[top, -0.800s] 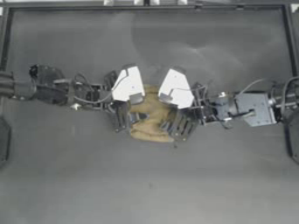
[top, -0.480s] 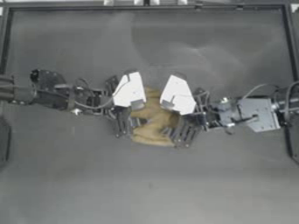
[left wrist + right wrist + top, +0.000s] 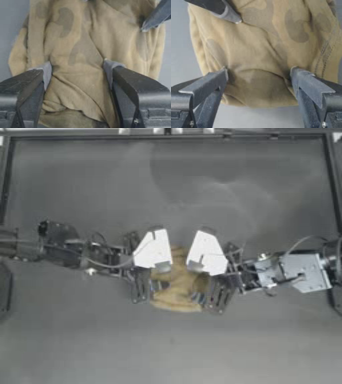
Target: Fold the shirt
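Note:
The shirt [image 3: 175,289] is a small bunched tan heap with darker blotches near the middle of the table. My left gripper [image 3: 147,290] sits at its left side and my right gripper [image 3: 210,295] at its right side, both pointing down onto it. In the left wrist view the left gripper [image 3: 77,71] is open, its fingertips [image 3: 45,72] resting on the shirt [image 3: 83,37] with folds of fabric between them. In the right wrist view the right gripper [image 3: 259,73] is open astride the shirt [image 3: 271,45] near its edge.
A dark raised rim [image 3: 167,135] frames the grey table [image 3: 167,348]. Each wrist view shows the tip of the other arm's finger [image 3: 155,16] [image 3: 221,10] at the shirt's far side.
Both grippers and the shirt heap between them have shifted toward the table's near edge. The jaws stay open.

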